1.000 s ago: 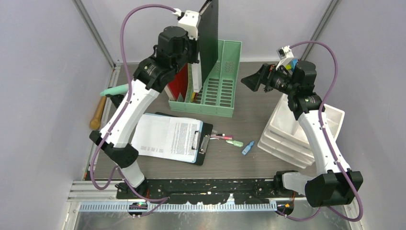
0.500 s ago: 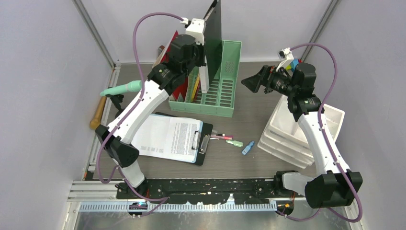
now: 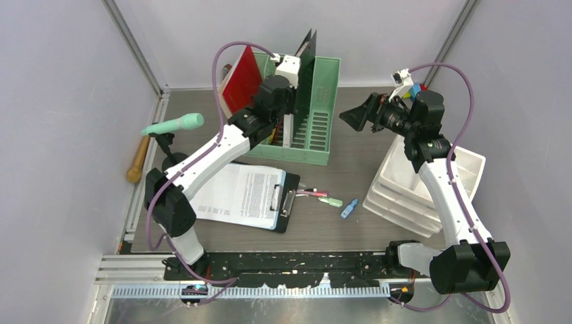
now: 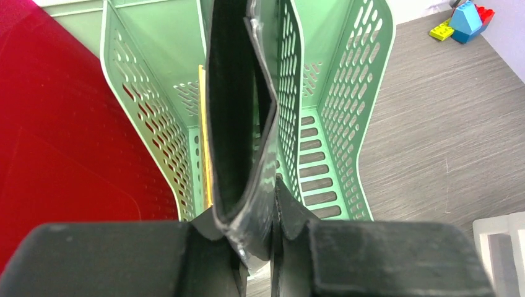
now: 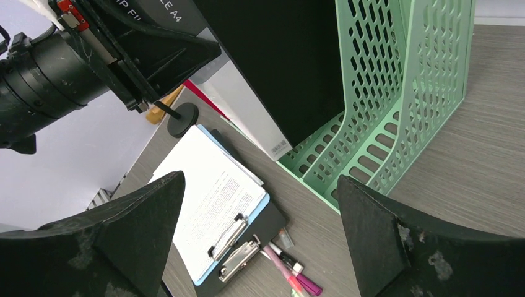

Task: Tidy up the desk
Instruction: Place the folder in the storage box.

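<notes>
- Pinching one edge of a black folder (image 4: 232, 124), the left gripper (image 4: 260, 238) is clamped on it from both sides.
- The folder stands in a slot of the mint-green file rack (image 4: 347, 124) (a red folder (image 4: 62, 154) leans just beside).
- The right gripper (image 5: 260, 185) is spread wide, holding nothing, to the right of the rack.
- The desk (image 3: 351, 169) lies under both arms, with the rack at its far side.

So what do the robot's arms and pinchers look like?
The left arm and right arm have smooth white shells with chunky black joints. A purple cable loops along each. The left gripper and right gripper have black wedge-shaped fingers, with a small white camera behind.
</notes>
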`<action>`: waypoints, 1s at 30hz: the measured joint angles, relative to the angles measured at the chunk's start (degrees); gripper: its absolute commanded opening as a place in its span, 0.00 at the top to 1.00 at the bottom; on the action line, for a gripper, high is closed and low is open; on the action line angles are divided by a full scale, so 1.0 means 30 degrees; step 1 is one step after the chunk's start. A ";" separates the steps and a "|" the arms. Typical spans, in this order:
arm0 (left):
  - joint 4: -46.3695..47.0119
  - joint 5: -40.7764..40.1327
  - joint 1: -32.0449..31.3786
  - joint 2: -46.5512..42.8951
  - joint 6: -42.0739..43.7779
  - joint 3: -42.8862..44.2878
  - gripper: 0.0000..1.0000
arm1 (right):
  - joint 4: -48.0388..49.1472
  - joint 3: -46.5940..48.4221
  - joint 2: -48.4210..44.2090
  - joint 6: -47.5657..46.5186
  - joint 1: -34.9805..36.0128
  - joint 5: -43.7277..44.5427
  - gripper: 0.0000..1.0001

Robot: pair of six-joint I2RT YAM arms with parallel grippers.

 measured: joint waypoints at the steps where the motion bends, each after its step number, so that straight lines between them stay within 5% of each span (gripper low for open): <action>1: 0.0160 -0.0066 -0.0058 -0.0029 0.0073 -0.0109 1.00 | 0.0087 -0.0058 0.0000 0.0051 0.0000 -0.0022 0.00; 21: 0.3424 -0.1865 -0.0423 -0.0153 0.0627 -0.2412 1.00 | 0.0590 -0.0532 -0.0080 0.0160 0.0000 -0.0189 0.00; 30: 0.2135 -0.0175 -0.0430 -0.0204 0.0794 -0.4233 0.43 | 0.0823 -0.0882 -0.0087 0.0197 -0.0007 -0.0189 0.00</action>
